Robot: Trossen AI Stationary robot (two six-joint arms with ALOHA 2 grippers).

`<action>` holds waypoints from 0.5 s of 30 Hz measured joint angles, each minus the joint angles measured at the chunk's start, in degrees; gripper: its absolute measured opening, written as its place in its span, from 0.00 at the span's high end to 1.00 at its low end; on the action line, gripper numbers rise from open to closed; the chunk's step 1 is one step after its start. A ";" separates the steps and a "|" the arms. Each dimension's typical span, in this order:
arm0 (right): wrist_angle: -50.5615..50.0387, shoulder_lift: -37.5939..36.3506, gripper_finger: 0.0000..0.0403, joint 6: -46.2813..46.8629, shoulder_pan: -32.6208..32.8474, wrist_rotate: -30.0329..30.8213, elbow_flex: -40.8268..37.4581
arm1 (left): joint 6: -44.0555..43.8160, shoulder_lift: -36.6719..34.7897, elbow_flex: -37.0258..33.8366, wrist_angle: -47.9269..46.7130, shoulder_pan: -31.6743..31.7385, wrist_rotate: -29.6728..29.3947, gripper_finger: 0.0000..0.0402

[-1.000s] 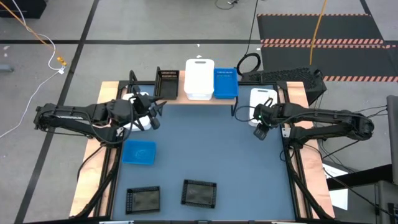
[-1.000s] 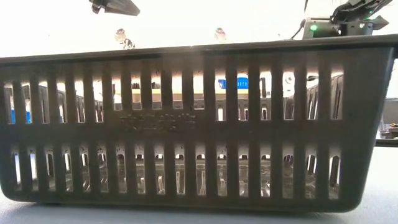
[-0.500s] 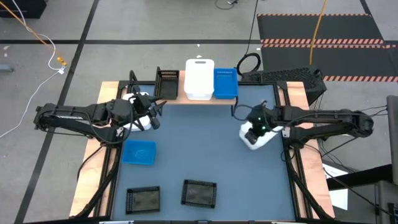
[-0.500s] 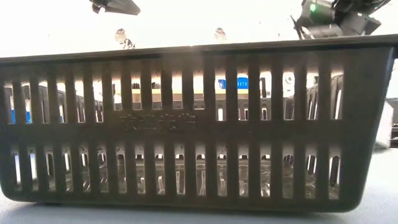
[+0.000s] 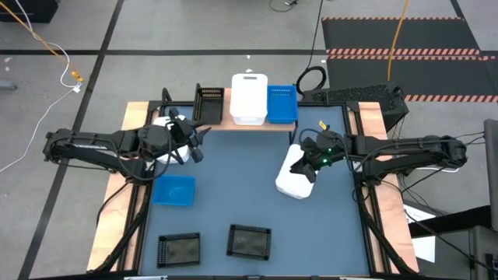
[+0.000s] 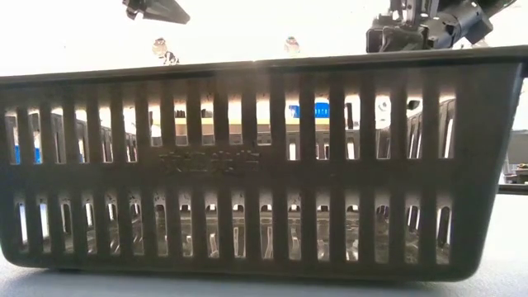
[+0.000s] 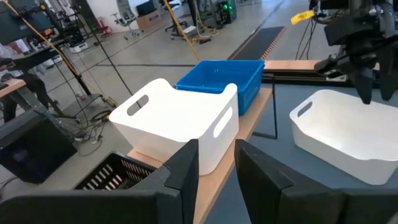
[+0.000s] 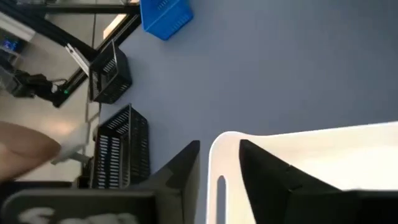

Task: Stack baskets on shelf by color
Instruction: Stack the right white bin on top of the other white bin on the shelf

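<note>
While a second ago it sat by the tabletop's right edge, the white basket [image 5: 296,176] now hangs mid-mat, rim clamped by the right pincer [image 5: 314,159], moving left and away from the shelf [image 5: 257,123]. Left wrist view: left pincer [image 7: 214,163] narrow, empty. Right wrist view: fingers [image 8: 264,168] straddling the rim.

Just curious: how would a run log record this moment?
right gripper: jaws astride white basket wall, over mat | left gripper: waiting near shelf

Even overhead light – low view blown white behind a backlit basket [image 6: 247,165].
</note>
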 joint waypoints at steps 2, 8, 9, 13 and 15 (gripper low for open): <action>-0.90 -0.73 0.69 -3.61 0.00 0.09 -0.02 | 0.43 0.00 0.00 0.67 -0.02 0.00 0.74; -9.77 -3.77 0.69 -16.60 -0.14 9.46 0.33 | 0.65 0.00 0.00 0.78 0.00 0.00 0.74; -12.10 -4.23 0.70 -18.78 -0.13 12.09 0.65 | 0.69 0.00 0.00 0.79 0.00 0.00 0.74; -21.61 -4.48 0.70 -25.76 -0.13 22.20 2.26 | 1.65 0.00 0.00 1.18 0.00 0.00 0.74; -23.52 -4.12 0.70 -27.61 -0.13 26.64 2.76 | 1.70 0.53 0.00 2.15 0.12 -0.04 0.74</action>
